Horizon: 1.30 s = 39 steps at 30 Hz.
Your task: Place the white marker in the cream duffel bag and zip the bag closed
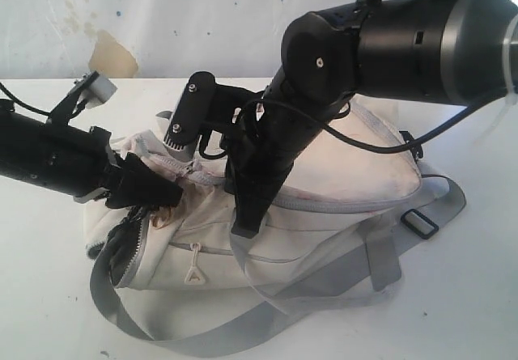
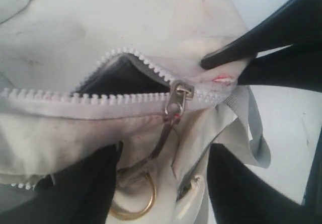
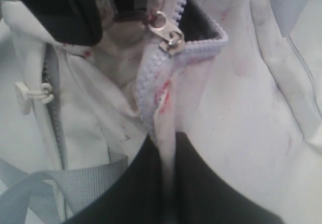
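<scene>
The bag (image 1: 340,174) is lying on the tabletop (image 1: 461,295). The marker is not showing anywhere, so it is probably sitting inside. The right hand (image 1: 178,137) is pinching a fold of bag fabric beside the slider (image 2: 180,95). The left hand (image 1: 137,188) is standing open around the pull (image 2: 136,204), gripping nothing. Dark lining (image 2: 121,78) is showing beside the slider, so zipping is looking unfinished.
</scene>
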Each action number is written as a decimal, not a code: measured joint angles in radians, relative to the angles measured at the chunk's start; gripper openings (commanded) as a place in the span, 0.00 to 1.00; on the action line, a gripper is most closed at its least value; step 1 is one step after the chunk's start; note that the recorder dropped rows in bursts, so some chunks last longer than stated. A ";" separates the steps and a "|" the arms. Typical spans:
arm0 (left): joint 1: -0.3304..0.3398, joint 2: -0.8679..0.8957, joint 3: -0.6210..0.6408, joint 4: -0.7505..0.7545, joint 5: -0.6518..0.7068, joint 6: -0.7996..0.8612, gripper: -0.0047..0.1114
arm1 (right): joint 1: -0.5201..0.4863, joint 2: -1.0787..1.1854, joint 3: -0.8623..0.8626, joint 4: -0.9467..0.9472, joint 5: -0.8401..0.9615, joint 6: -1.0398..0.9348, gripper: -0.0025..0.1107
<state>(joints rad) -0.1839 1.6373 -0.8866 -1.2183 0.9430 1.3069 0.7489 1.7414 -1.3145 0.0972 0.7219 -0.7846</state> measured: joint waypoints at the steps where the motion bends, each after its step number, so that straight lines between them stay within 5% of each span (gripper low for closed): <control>1: -0.002 0.004 0.000 -0.009 -0.003 0.001 0.54 | 0.000 0.000 0.000 0.002 0.000 0.000 0.02; 14: -0.005 0.154 0.000 -0.197 0.174 0.143 0.51 | 0.000 0.000 0.000 0.002 0.000 0.006 0.02; 28: -0.005 0.159 0.000 -0.210 0.007 0.158 0.48 | 0.000 0.000 0.000 0.002 -0.005 0.006 0.02; 39: -0.005 0.161 0.000 -0.290 0.129 0.170 0.48 | -0.002 0.000 0.000 0.002 -0.008 0.007 0.02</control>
<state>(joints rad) -0.1889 1.7984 -0.8866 -1.5082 1.0724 1.4772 0.7465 1.7414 -1.3145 0.0990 0.7143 -0.7771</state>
